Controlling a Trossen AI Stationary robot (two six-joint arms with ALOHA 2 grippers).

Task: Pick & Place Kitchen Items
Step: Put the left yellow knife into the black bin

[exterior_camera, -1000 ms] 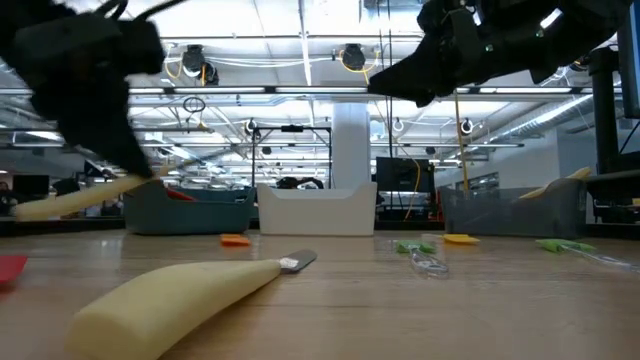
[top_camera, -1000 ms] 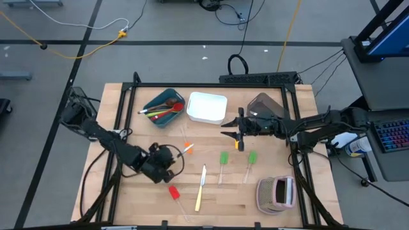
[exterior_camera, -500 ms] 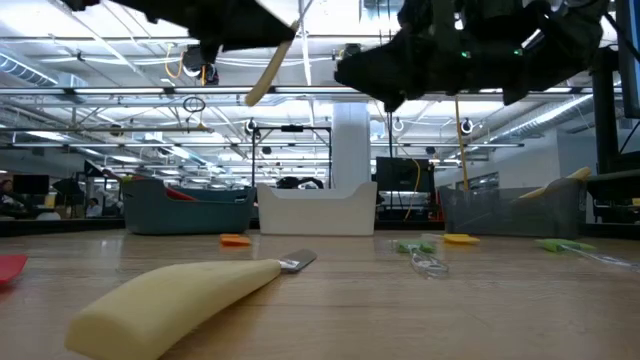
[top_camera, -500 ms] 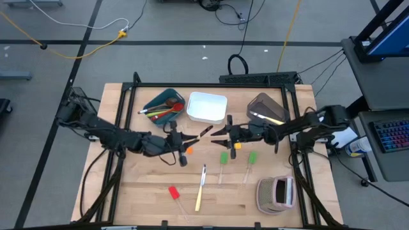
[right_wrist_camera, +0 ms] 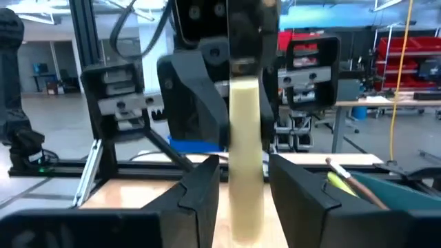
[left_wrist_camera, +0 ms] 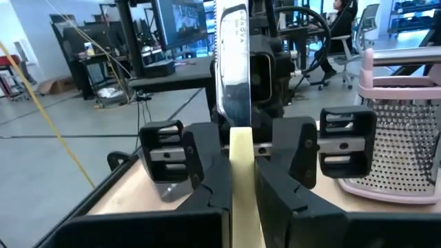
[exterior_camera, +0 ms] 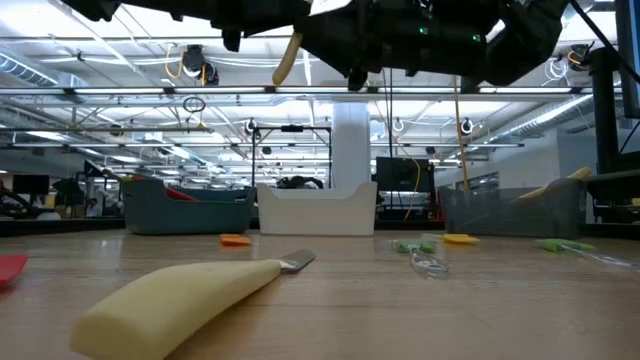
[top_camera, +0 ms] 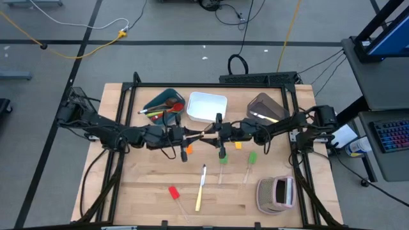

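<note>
Two slim black jointed arms (top_camera: 115,135), looped black cables, blocky dark two-fingered tool (left_wrist_camera: 241,172) ends with grey clamp plates.

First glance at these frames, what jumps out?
Both dark arms meet above the table's middle, the left gripper shut on a pale-handled knife whose handle reaches into the open right gripper. Below them a second pale-handled knife lies on the wooden table, with a pink-grey grater at the front right corner.

Even, bright overhead lighting from ceiling strip lamps (exterior_camera: 120,105); shadows on the counter (top_camera: 147,185) faint and soft. Low view: near pale knife handle (exterior_camera: 170,300) out of focus, arms overhead silhouetted. Wrist views: close parts blurred, backgrounds bright, slightly washed.
</note>
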